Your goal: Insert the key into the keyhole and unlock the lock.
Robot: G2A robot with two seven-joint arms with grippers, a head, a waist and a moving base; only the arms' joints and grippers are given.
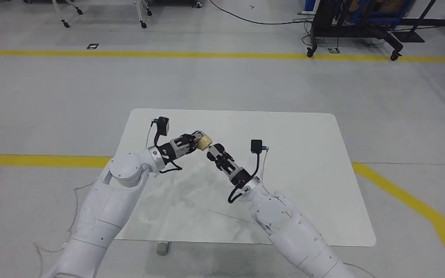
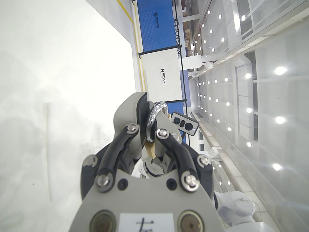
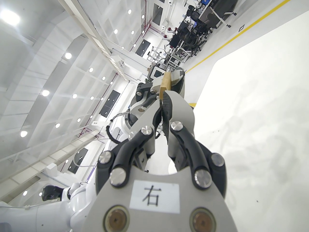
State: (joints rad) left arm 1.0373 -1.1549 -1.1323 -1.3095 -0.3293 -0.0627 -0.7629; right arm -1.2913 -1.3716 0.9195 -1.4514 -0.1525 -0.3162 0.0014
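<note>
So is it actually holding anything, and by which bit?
Left pincer clamps the padlock by its shackle end, brass body sticking out. Right pincer is shut against that body; anything pinched inside is hidden.

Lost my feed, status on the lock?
Left gripper shut on lock, above table. Right gripper shut, tips at lock body; key hidden. Nothing in the way.

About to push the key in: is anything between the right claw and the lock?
Nothing visible does. The right claw, shut, sits right at the end of the brass lock, which the left claw holds. Whether the key is in the keyhole cannot be told.
</note>
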